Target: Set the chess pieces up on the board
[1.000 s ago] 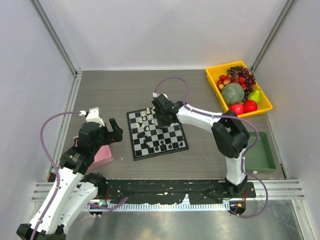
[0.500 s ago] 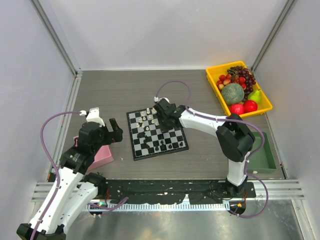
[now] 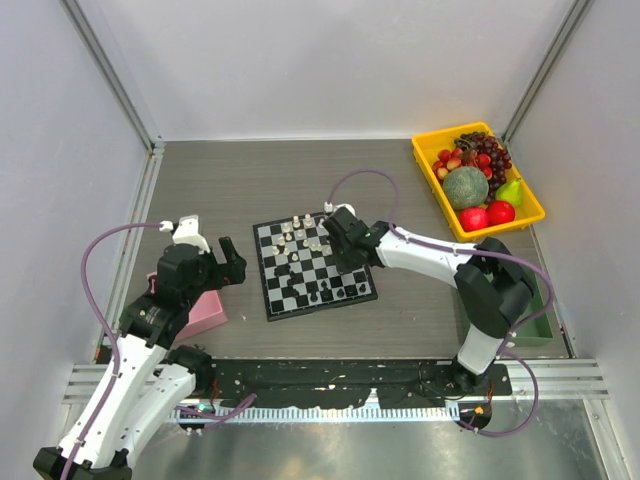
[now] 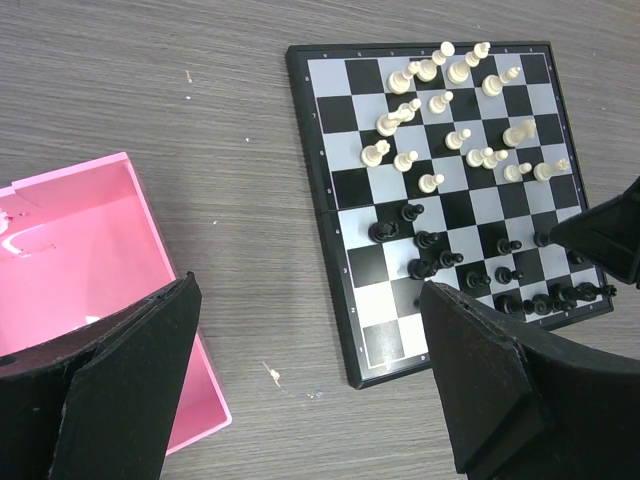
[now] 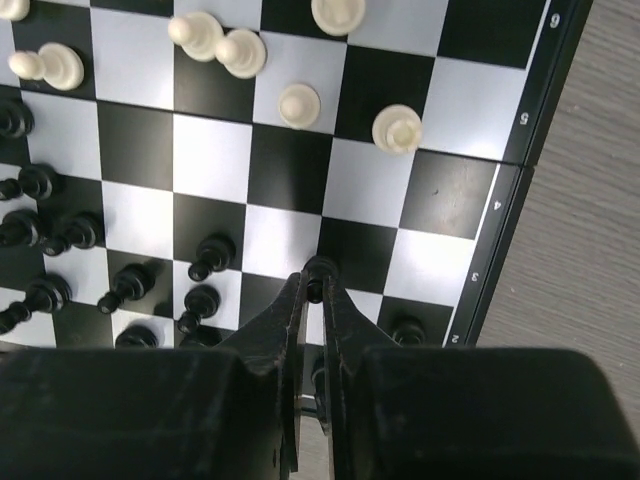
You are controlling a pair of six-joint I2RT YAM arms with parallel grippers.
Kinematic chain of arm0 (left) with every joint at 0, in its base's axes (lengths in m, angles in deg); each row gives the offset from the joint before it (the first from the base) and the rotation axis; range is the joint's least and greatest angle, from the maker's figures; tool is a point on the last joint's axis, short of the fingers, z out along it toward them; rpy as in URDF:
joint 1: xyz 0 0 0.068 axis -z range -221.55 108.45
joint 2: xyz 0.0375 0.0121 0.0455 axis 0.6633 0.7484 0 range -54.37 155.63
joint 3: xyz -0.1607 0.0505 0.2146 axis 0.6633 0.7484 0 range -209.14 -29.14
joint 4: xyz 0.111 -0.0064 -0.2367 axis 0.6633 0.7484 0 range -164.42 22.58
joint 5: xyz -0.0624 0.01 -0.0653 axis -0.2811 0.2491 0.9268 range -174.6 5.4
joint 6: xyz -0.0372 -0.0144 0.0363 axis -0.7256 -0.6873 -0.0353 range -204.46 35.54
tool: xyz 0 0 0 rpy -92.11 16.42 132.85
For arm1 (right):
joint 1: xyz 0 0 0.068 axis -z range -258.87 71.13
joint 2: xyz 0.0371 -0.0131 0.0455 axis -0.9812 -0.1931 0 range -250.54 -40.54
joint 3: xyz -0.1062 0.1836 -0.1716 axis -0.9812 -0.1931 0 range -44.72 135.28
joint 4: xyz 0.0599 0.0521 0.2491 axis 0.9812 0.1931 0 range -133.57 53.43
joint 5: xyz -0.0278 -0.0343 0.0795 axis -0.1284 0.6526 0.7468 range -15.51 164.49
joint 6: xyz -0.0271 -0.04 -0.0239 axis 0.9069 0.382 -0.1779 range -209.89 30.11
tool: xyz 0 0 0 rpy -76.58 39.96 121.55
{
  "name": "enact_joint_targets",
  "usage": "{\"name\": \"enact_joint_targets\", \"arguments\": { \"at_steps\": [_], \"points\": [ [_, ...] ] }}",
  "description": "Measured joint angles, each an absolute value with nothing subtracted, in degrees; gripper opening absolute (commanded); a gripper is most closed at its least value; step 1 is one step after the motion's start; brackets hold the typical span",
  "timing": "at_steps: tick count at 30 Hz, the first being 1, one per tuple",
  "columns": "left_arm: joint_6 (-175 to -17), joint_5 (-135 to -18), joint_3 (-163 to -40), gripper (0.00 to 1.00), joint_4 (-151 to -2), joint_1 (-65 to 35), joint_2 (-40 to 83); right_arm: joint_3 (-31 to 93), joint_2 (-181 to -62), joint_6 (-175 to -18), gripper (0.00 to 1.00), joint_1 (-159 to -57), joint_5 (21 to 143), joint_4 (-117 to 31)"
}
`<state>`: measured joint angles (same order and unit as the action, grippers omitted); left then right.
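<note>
Pinching black pawn in closed right gripper; left gripper gaping, empty. Lower plumb onto board square centre; release slowly.

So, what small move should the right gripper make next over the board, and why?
Probably lower it straight down onto the square, before any opening. In the right wrist view the right gripper appears shut on a small black piece above the board near its numbered edge, and the squares around the tips hold other black pieces. Whether it touches the board I cannot tell.
</note>
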<state>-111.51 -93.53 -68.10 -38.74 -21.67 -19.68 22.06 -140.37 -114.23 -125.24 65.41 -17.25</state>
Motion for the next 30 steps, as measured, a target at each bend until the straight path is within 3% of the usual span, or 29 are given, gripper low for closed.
{"name": "enact_joint_targets", "arguments": {
  "at_steps": [30],
  "points": [
    [-112.5, -92.8, -68.1, 1.00, -38.8, -21.7, -19.8, 14.5, -133.9, -115.9, 0.12, -125.1, 66.6, -18.3]
  ]
}}
